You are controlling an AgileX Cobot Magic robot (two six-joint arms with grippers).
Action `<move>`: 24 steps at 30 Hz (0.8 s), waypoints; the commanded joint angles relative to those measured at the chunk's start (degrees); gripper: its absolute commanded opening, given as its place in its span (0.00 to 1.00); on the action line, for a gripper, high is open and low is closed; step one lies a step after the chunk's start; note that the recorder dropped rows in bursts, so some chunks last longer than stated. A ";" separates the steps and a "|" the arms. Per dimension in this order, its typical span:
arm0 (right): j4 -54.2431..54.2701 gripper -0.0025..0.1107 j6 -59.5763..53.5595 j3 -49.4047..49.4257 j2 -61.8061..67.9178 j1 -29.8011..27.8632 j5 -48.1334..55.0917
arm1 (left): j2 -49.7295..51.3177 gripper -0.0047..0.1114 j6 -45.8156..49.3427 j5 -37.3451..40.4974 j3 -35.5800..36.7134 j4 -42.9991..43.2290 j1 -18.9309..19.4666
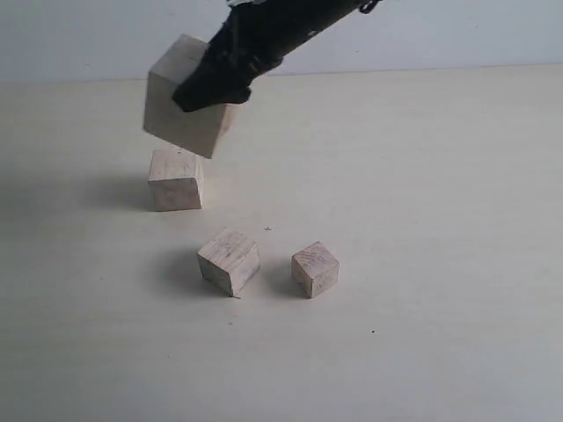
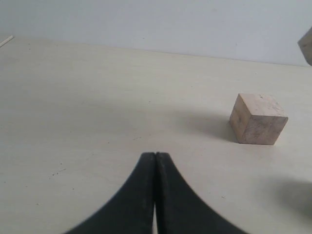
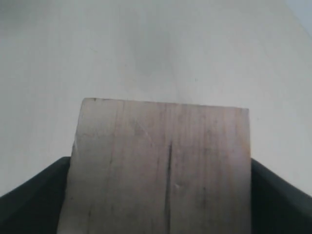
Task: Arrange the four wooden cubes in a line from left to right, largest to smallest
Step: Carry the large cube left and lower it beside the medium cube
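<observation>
Hangs tilted in the upper left of the exterior view, off the table (image 1: 440, 176): largest cube (image 1: 179, 110), pale wood, with a thin dark slit down one face in the right wrist view. Clamped on two opposite sides by the right gripper (image 1: 211, 92), black fingers (image 3: 29, 200) flat against the wood, arm reaching in from the top of the frame.

Directly below it in the frame, second-largest cube (image 1: 176, 179), flat on the table. Lower corner of the raised one overlaps its top edge in the picture; contact not discernible.

Further down, near the centre, third cube (image 1: 229, 260), turned corner-forward. Just beside it to the right, apart, smallest cube (image 1: 315, 269).

In the left wrist view, left gripper (image 2: 155, 163) pressed together tip to tip, nothing between, well above bare table.
</observation>
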 commanded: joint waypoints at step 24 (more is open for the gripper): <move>-7.16 0.02 -3.44 -17.05 21.12 12.12 -10.09 | -0.31 0.04 0.02 -0.66 0.17 -0.40 0.08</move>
